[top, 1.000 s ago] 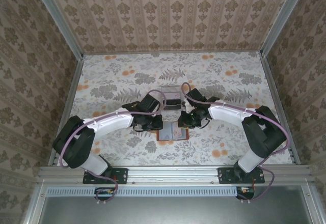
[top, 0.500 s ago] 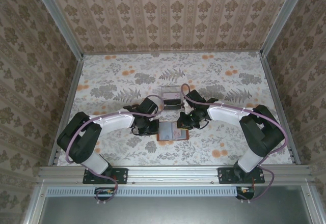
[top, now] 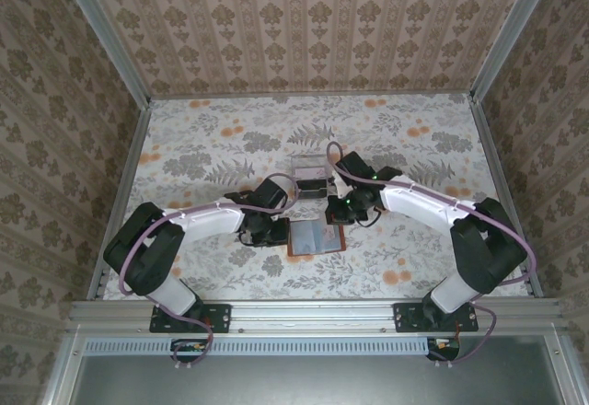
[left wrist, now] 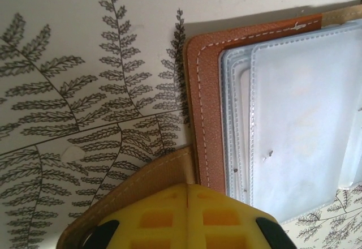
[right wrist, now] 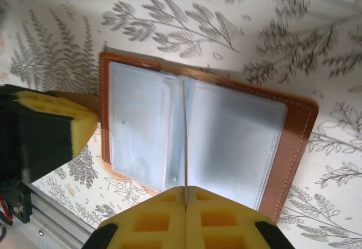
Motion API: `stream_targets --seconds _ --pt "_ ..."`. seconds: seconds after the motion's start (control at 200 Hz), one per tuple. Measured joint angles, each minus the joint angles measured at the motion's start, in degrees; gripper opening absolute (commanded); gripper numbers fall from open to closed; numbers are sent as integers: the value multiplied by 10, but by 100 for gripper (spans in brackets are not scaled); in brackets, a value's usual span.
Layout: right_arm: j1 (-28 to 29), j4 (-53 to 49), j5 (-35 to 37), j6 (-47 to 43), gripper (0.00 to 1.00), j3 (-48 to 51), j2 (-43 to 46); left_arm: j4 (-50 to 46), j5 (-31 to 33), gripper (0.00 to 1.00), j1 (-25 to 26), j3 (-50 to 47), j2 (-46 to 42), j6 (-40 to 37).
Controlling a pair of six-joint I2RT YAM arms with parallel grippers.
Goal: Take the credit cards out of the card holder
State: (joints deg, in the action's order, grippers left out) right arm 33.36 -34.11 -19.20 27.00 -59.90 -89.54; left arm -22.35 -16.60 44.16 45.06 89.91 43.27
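Observation:
The card holder (top: 313, 238) lies open on the floral table, reddish-brown with pale pocket panels (right wrist: 237, 141). My left gripper (top: 276, 233) is at its left edge, pads shut (left wrist: 188, 185) on a tan leather flap (left wrist: 147, 178) of the holder beside the stitched brown border (left wrist: 206, 102). My right gripper (top: 339, 210) is over the holder's far right part. Its yellow pads are shut (right wrist: 185, 189) on a thin stiff credit card (right wrist: 184, 138), seen edge-on, standing up from the middle fold. The left gripper's yellow pad (right wrist: 54, 121) shows at the holder's left side.
A small clear plastic tray (top: 311, 176) stands just beyond the holder, between the two wrists. Patterned walls enclose the table on three sides, and the metal rail (top: 313, 311) with the arm bases runs along the near edge.
Both grippers have closed. The right wrist has risen slightly over the holder. The left gripper has settled in against the holder's left edge.

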Motion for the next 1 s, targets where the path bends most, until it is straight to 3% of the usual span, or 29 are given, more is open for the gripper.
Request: stream_targets --seconds 0.175,0.59,1.0 --pt "0 -40 43 -122 4 -60 8 0 4 4 -6 1 -12 0" --pt "0 -74 117 -544 0 -183 -43 40 -16 4 -23 2 -6 0" --pt "-7 -148 152 -748 0 -364 -193 65 -40 4 -30 2 23 0"
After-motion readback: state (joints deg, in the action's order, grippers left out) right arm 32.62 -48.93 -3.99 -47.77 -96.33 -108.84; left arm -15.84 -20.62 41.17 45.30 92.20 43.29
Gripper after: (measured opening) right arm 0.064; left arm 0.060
